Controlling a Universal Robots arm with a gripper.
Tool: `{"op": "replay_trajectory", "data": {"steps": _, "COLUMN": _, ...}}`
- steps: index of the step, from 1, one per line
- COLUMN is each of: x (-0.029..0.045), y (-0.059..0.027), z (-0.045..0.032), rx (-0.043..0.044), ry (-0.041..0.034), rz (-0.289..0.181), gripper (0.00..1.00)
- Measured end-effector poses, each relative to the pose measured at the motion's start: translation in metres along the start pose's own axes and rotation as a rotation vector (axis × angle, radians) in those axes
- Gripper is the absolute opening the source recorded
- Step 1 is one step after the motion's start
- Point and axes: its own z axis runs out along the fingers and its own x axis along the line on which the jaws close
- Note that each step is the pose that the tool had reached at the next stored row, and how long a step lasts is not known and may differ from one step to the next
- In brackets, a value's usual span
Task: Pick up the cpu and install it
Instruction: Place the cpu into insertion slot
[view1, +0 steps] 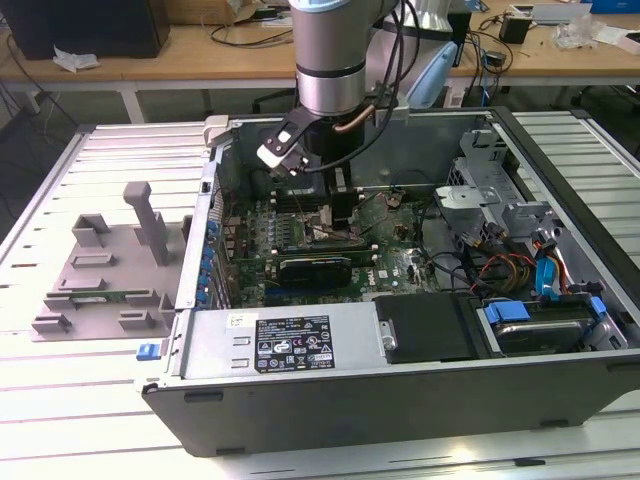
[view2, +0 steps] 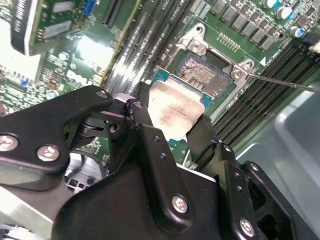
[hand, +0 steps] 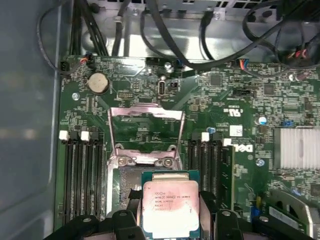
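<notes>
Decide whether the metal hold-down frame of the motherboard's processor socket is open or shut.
Open: the frame is swung back off the socket, whose contacts lie bare; the gripper holds the cpu.

The arm (view1: 330, 60) is hanging vertically from the upper middle of the exterior view, with its wrist pointing straight down. The gripper (view2: 169, 122) is pinching the cpu (hand: 171, 205) by two opposite edges between its black fingers (view2: 141, 127).

Noted case (view1: 350, 410) open on slatted table (view1: 80, 430); grey jig (view1: 100, 270) beside it at exterior view's left; coin cell (hand: 98, 83), heatsink (hand: 300, 148) on board (hand: 225, 95).
</notes>
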Motion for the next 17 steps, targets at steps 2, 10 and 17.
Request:
{"op": "replay_trajectory", "data": {"steps": 2, "x": 0.0049, "y": 0.0, "z": 0.0019, "rx": -0.0001, "ry": 0.0002, "rz": 0.0, "gripper": 0.54}}
{"op": "replay_trajectory", "data": {"steps": 10, "x": 0.0166, "y": -0.0008, "z": 0.0163, "rx": 0.0008, "ry": -0.0219, "rz": -0.001, "gripper": 0.54}}
{"op": "replay_trajectory", "data": {"steps": 17, "x": 0.0174, "y": -0.0096, "z": 0.0249, "rx": 0.0014, "ry": -0.0273, "rz": 0.008, "gripper": 0.54}}
